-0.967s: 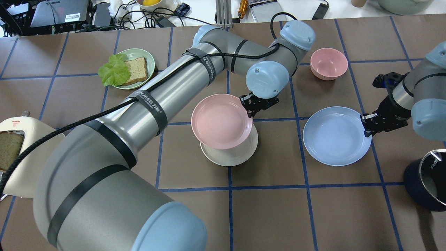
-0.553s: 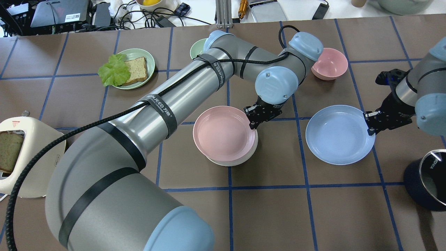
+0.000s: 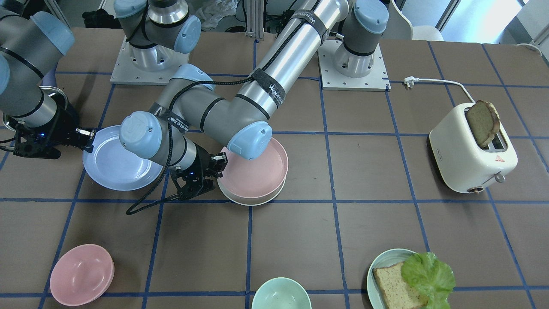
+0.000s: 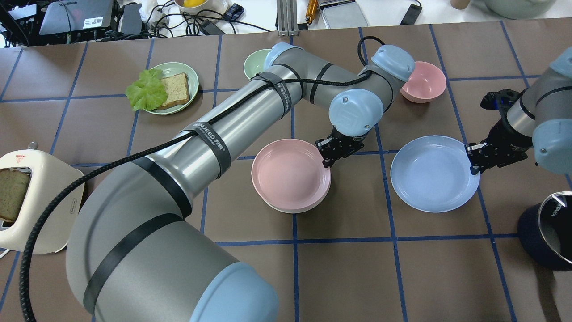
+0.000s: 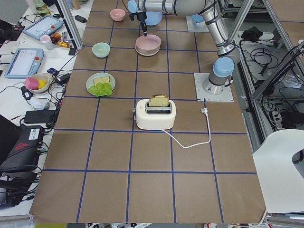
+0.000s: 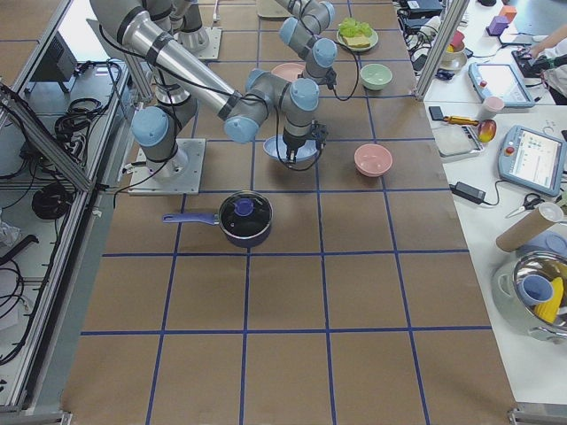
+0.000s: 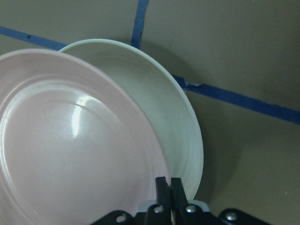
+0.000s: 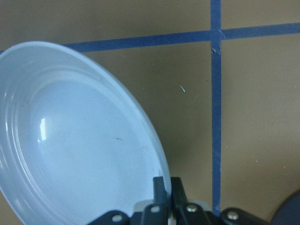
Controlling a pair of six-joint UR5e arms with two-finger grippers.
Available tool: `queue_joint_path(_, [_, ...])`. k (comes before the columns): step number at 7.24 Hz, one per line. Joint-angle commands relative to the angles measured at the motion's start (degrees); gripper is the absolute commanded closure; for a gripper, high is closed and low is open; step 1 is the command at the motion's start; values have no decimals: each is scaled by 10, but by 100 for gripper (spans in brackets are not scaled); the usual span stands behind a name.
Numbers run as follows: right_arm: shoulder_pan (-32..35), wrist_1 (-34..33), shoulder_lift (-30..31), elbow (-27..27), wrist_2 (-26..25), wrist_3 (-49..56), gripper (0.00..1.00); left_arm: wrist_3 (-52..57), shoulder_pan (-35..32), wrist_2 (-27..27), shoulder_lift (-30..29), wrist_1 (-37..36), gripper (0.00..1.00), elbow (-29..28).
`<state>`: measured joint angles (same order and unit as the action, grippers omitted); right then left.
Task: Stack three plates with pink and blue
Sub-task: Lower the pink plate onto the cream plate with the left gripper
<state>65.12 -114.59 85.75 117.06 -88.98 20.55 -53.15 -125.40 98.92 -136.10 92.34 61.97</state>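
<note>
My left gripper is shut on the right rim of the pale pink plate. It holds the plate low over the cream-white plate, which shows only as a crescent at the near edge. In the left wrist view the pink plate overlaps the cream-white plate, slightly offset; I cannot tell if they touch. My right gripper is shut on the right rim of the light blue plate. That plate is tilted well above the table in the right wrist view.
A pink bowl and a teal bowl sit at the far side. A teal plate with bread and lettuce is far left. A toaster stands at the left edge and a dark pot at the right edge.
My left gripper has lowered the pink plate toward me until it covers most of the cream-white plate. My right gripper has raised the blue plate slightly and keeps its hold.
</note>
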Motion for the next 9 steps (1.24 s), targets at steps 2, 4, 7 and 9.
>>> queue_joint_path(2, [0, 2, 1, -3, 4, -1, 100, 2, 1, 0, -8, -8, 100, 0])
queue_joint_path(4, [0, 2, 0, -2, 3, -1, 100, 2, 2, 0, -8, -9, 100, 0])
queue_joint_path(7, [2, 7, 2, -1, 3, -2, 100, 2, 3, -1, -8, -19, 100, 0])
queue_joint_path(9, [3, 7, 2, -3, 4, -1, 100, 3, 4, -1, -8, -19, 100, 1])
